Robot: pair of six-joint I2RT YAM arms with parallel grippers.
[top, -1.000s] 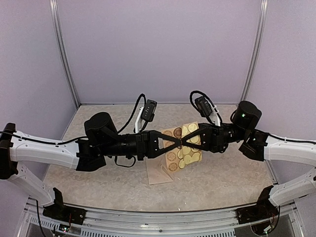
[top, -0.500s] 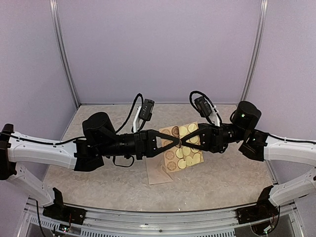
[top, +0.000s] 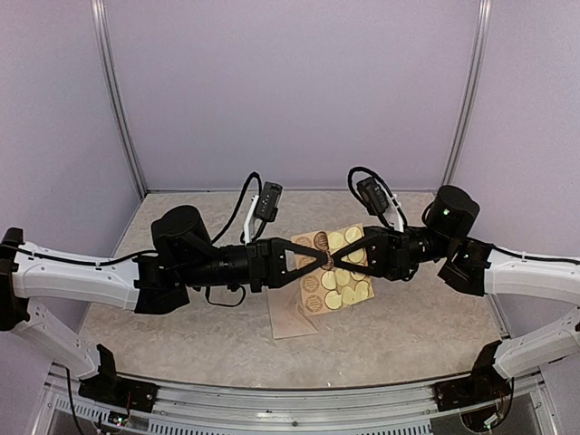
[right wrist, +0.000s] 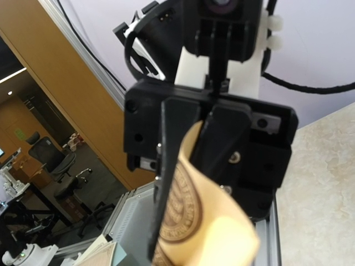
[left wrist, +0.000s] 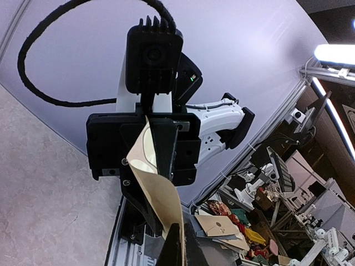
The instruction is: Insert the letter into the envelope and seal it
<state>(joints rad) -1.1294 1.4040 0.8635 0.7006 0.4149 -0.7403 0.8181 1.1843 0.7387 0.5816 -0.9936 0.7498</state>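
The tan sheet of round stickers (top: 340, 274) hangs in the air between my two grippers. My left gripper (top: 323, 259) and my right gripper (top: 338, 260) meet tip to tip, and both are shut on the sheet's upper part. The pale cream-pink envelope (top: 290, 319) lies flat on the table below them, partly under the sheet. No letter shows. In the left wrist view the sheet (left wrist: 160, 194) curls up from my shut fingertips (left wrist: 173, 250) to the right gripper opposite. In the right wrist view a brown round sticker (right wrist: 186, 202) covers only the left part of the blurred sheet.
The beige speckled table (top: 408, 326) is closed in by lilac walls (top: 290, 91) at the back and sides. A metal rail (top: 290, 399) runs along the near edge between the arm bases.
My left arm has drawn back slightly to the left. Both grippers stay shut on the sticker sheet, which hangs in almost the same place.
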